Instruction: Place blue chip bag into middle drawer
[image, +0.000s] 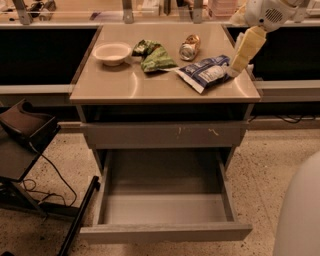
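Observation:
The blue chip bag, dark blue and white foil, lies flat on the right part of the tan counter top. My gripper hangs down from the top right, its tip at the bag's right end, well above the counter. I cannot tell whether it touches the bag. The middle drawer is pulled out below, wide and shallow, with a bare grey floor.
A white bowl, a green chip bag and a gold-brown can sit on the counter behind the blue bag. A shut drawer front with orange scuffs is above the open drawer. A dark stand is at left, and a white robot body at lower right.

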